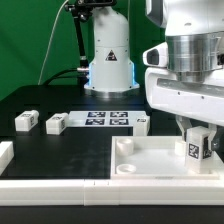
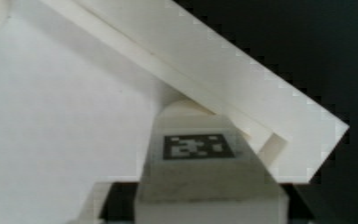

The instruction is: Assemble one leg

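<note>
My gripper [image 1: 197,133] is shut on a leg [image 1: 196,149], a chunky white block with its marker tag facing the camera. It holds the leg upright over the near right corner of the large white square tray-like piece [image 1: 135,168] in the exterior view. I cannot tell whether the leg touches the piece. In the wrist view the leg [image 2: 201,172] sits between my dark fingers [image 2: 126,202], next to the piece's raised rim [image 2: 247,85]. Three more legs lie on the black table: two on the exterior view's left [image 1: 24,121] [image 1: 56,123] and one [image 1: 142,123] past the piece.
The marker board [image 1: 107,119] lies flat in the middle of the table, in front of the robot base [image 1: 108,62]. A white part [image 1: 5,153] shows at the exterior view's left edge. A white ledge [image 1: 60,192] runs along the front.
</note>
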Motion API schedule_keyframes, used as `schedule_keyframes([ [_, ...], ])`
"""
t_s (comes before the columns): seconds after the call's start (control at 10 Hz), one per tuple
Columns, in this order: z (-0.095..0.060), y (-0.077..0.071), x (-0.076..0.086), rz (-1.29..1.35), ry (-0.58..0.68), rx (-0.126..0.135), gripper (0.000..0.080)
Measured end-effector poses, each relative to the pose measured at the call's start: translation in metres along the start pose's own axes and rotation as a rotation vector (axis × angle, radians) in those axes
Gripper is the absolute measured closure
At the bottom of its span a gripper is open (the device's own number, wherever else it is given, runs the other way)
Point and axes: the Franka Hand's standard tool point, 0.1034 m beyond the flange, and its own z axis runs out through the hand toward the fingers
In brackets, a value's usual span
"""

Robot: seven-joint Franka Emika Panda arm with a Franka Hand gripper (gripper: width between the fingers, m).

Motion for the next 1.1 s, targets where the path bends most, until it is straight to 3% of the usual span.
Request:
schedule_keyframes([
  [0.2, 0.0002, 0.0, 0.0, 0.078, -0.004, 0.002, 0.0509],
  [0.3, 0.0002, -0.0001, -0.0002, 0.057, -0.004, 0.002, 0.0421],
  [0.4, 0.0002, -0.0002, -0.0006, 0.022, -0.005, 0.001, 0.0421],
  [0.5, -0.0005, -0.0008, -0.0017, -0.031, -0.006, -0.003, 0.0247],
  [0.6, -0.001, -0.0008, -0.003, -0.149, -0.013, -0.012, 0.0167],
  [1.1, -0.004, -0.0034, -0.0024, -0.739, -0.01, -0.029, 0.015],
])
